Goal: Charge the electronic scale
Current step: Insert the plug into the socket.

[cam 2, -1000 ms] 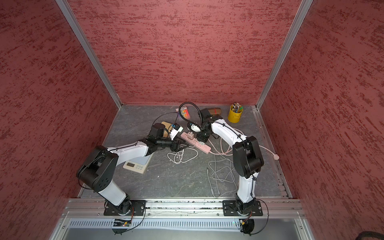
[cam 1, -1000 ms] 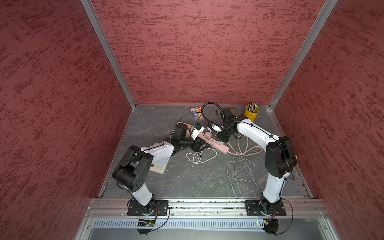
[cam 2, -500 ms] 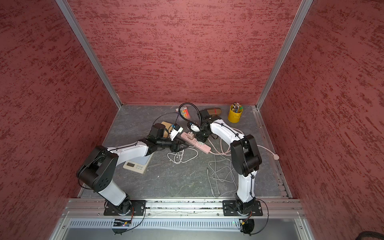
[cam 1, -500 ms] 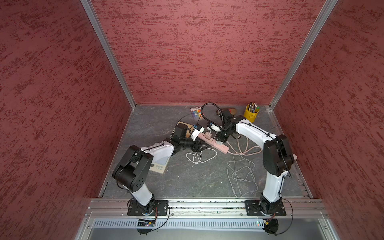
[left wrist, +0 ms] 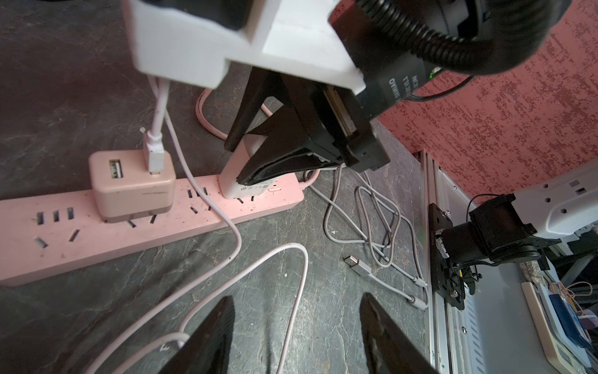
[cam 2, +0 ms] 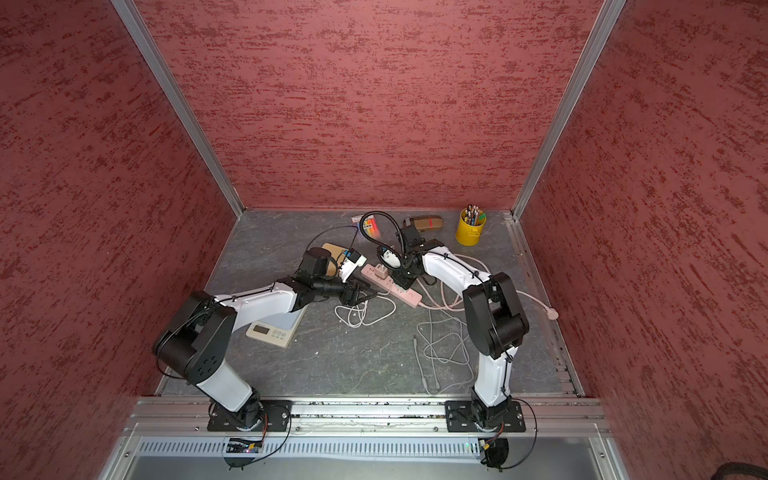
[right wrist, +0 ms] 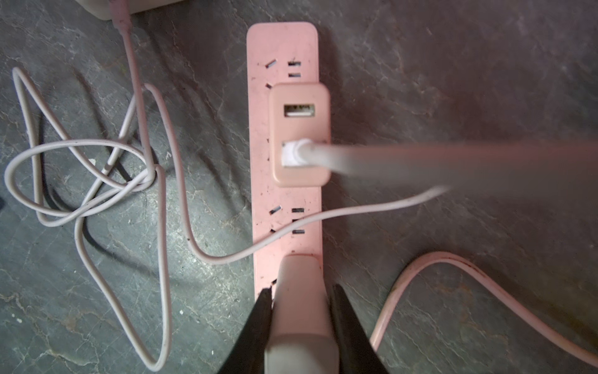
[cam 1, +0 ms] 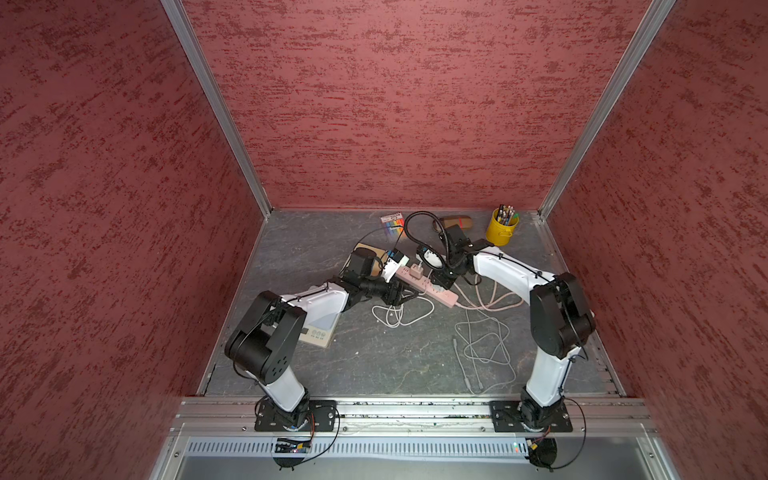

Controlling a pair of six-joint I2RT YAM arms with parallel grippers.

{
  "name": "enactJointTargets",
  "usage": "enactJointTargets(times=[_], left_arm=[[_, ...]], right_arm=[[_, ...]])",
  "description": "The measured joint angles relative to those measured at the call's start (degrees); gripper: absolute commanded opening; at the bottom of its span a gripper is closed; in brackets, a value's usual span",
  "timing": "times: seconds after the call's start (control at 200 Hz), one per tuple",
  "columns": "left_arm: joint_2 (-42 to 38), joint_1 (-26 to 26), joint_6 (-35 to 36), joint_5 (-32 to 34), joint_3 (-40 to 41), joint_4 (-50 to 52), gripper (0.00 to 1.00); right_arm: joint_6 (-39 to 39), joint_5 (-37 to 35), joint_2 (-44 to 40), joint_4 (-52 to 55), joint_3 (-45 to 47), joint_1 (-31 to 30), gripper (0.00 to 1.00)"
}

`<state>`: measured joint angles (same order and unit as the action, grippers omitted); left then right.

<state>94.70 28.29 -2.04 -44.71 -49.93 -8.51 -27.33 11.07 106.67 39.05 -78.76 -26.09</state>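
Left hand (left wrist: 296, 298) hung low over the desk (cam 1: 374, 365), its fingers spread wide and gripping nothing. A loop of the white cable (left wrist: 301, 268) lay on the desk under the gap, and neither finger touched it. Furthest left lay the electronic scale (cam 2: 272, 330), flat on the desk at the near left, apart from the power strip (left wrist: 64, 239). Its far half was hidden under the left arm (cam 2: 257, 301), but a lead could be seen running to that end. Its display and buttons faced up, but nothing on them could be read. On the strip stood the pink USB adapter (left wrist: 132, 187), one port bare and the white cable's plug seated in the other. Further right, the right hand (right wrist: 302, 311) was closed around a white plug (left wrist: 233, 171) standing on the strip near its corded end; small grey print on that plug was too fine to read. A black module (left wrist: 388, 87) on that wrist bore white lettering, seen upside down and illegible. Right again, a grey cable (left wrist: 357, 267) lay loose on the desk, its USB end free. In the far right corner stood a yellow cup (cam 1: 500, 230) of pens
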Motion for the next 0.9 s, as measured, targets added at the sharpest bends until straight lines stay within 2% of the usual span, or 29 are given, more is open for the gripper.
enactJointTargets(times=[0.296, 0.346, 0.401, 0.591, 0.761, 0.902], left_arm=[[-0.2, 0.0, 0.4, 0.2, 0.0, 0.2, 0.62], [-0.5, 0.0, 0.5, 0.2, 0.0, 0.4, 0.62], [-0.9, -0.1, 0.9, 0.3, 0.0, 0.7, 0.62], [-3.2, -0.4, 2.4, 1.4, 0.1, 2.1, 0.62], [-6.2, -0.4, 4.2, 2.9, 0.1, 4.7, 0.63], [-9.3, 0.1, 6.6, 4.2, 0.1, 6.5, 0.63]], right_arm=[[3.2, -1.3, -1.7, -5.4, 3.9, -1.1, 0.00], [3.7, -1.5, -2.2, -6.4, 4.8, -1.1, 0.09], [4.2, -1.8, -2.8, -7.3, 5.5, -1.2, 0.27], [8.3, -5.4, -3.4, -5.9, 6.1, -1.9, 0.58], [11.3, -6.8, -4.2, -4.0, 3.4, -1.9, 0.65], [14.8, -7.7, -9.7, -4.5, 3.2, -1.9, 0.68]])
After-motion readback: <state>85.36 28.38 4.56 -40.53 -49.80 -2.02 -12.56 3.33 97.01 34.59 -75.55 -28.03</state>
